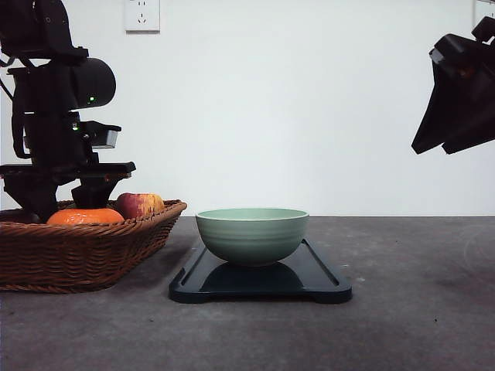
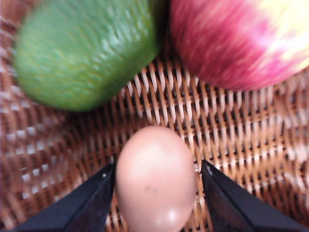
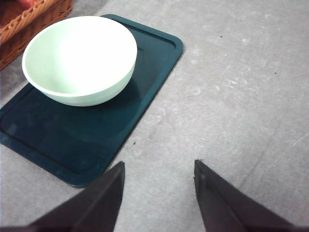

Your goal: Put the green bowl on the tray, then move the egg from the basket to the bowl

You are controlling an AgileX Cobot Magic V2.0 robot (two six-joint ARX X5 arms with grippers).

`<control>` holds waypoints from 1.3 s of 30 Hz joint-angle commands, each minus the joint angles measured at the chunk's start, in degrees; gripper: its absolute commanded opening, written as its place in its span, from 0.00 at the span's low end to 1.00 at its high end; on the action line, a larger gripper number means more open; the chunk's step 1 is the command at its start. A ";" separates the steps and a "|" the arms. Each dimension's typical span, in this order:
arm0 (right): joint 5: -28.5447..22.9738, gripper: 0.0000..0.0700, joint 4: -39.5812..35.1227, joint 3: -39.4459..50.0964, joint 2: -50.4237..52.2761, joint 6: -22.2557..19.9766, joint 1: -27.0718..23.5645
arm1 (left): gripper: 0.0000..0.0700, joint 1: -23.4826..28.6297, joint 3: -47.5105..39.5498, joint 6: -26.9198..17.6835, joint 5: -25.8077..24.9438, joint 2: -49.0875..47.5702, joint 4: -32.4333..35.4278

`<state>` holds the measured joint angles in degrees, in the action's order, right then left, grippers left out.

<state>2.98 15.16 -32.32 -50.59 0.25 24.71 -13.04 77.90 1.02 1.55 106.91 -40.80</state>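
The round ridged bowl is pale sage green with a lighter rim, on a glossy navy-black rectangular tray. The woven wicker basket is brown, holding a tan-pink egg, a red-and-yellow streaked apple, a pebbled green fruit and an orange fruit.

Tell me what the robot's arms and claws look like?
Both arms are black. The left arm looks blocky, with a round drum-shaped joint, two tiny green lights and a small grey panel. The right arm is an angular black shape with slanted edges. Each gripper, left and right, ends in plain black jaws shaped like pointed wedges.
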 commanded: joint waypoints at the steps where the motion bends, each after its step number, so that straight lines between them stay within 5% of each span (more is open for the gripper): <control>1: -0.07 0.39 -0.55 -0.02 -0.24 -0.31 0.26 | 0.51 -0.22 1.45 -0.35 0.19 1.03 0.39; 29: -0.09 0.39 -0.52 -0.02 -0.24 -0.31 0.26 | 0.36 -0.22 1.83 -0.15 0.19 0.41 -0.68; 39: -0.09 0.39 -0.55 -0.02 -0.24 -0.28 0.26 | 0.36 -0.93 2.19 -0.19 -0.09 -10.27 -4.03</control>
<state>2.98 15.16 -32.32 -50.59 0.24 24.71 -13.58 78.63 1.06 1.52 96.69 -44.84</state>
